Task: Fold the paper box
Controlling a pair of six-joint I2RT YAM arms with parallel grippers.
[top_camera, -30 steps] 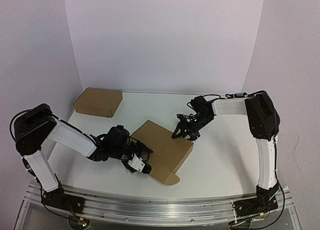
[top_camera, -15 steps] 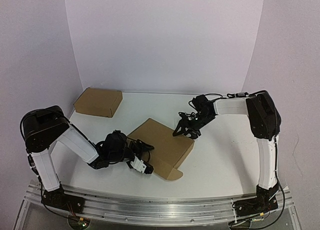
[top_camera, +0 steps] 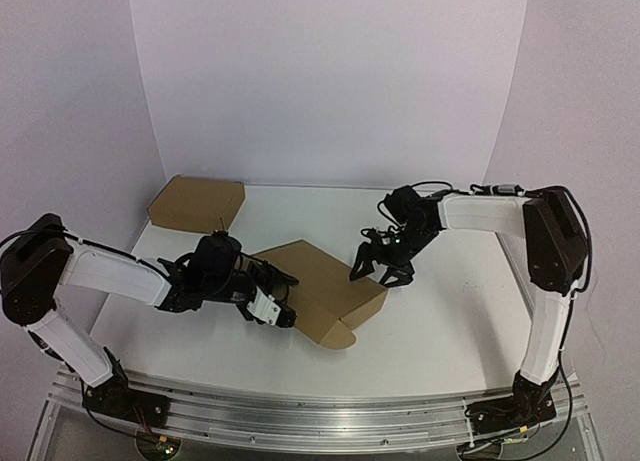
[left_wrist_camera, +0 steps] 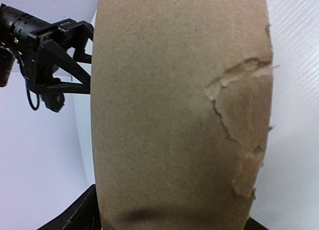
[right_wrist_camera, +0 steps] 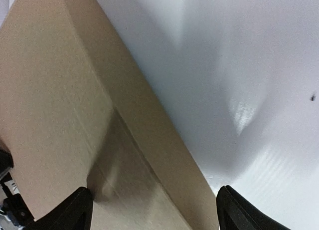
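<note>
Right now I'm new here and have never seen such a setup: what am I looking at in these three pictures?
These are two robot arms bolted to a white table. The wide picture looks down from above and behind them; the other two come from a camera on each wrist. A brown paper box lies mid-table, one flap sticking out; a second box sits back left. The right gripper hovers open over the box's right edge. The left gripper is at its near-left edge; whether it grips is unclear.
</note>
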